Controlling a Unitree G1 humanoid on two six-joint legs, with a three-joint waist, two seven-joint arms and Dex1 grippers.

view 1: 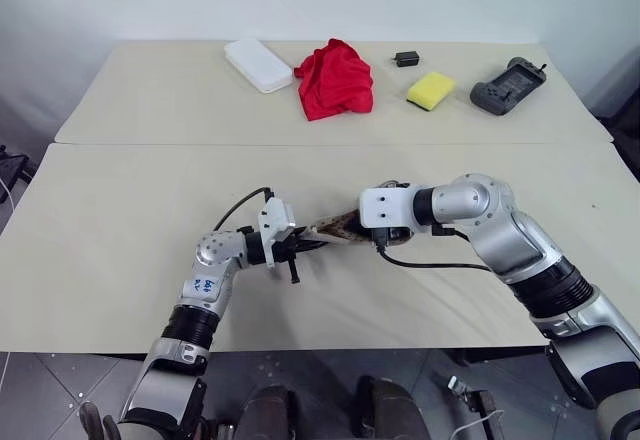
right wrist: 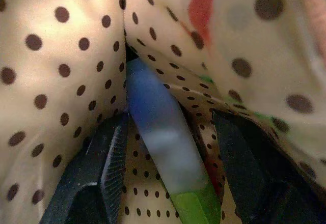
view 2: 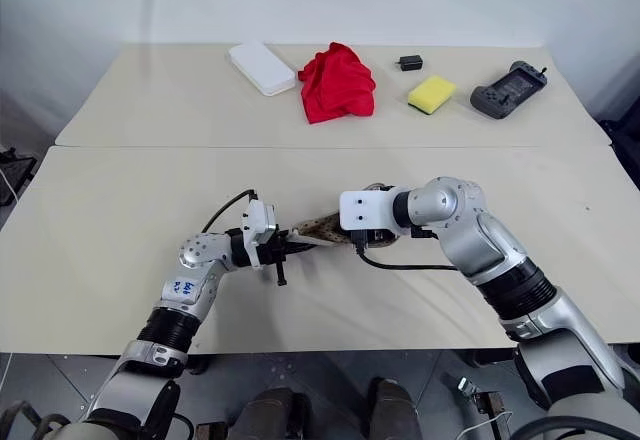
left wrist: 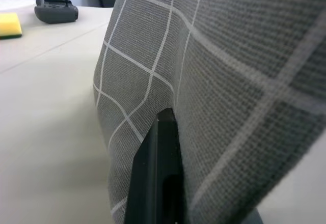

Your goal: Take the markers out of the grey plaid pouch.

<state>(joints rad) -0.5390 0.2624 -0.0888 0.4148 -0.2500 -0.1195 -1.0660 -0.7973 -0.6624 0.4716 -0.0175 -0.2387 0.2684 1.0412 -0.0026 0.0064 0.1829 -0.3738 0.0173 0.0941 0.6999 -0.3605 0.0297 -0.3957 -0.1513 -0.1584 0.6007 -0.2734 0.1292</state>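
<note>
While the left tool (view 1: 300,247) is closed tight on one end of the grey plaid pouch (left wrist: 214,81), holding it just above the near table (view 1: 110,260), the right tool (right wrist: 168,147) is pushed into the pouch's open mouth from the other side. In the right wrist view its two black fingers (right wrist: 102,173) stand apart inside the tan dotted lining (right wrist: 56,81), one on each side of a marker (right wrist: 158,132) with a blue and pale barrel and a green end; the fingers do not clamp it. Whether they touch it cannot be told. On the far table (view 1: 150,90) lie a white box (view 1: 258,64), a red cloth (view 1: 335,80), a yellow sponge (view 1: 430,90), a small black item (view 1: 406,58) and a grey controller (view 1: 508,86).
</note>
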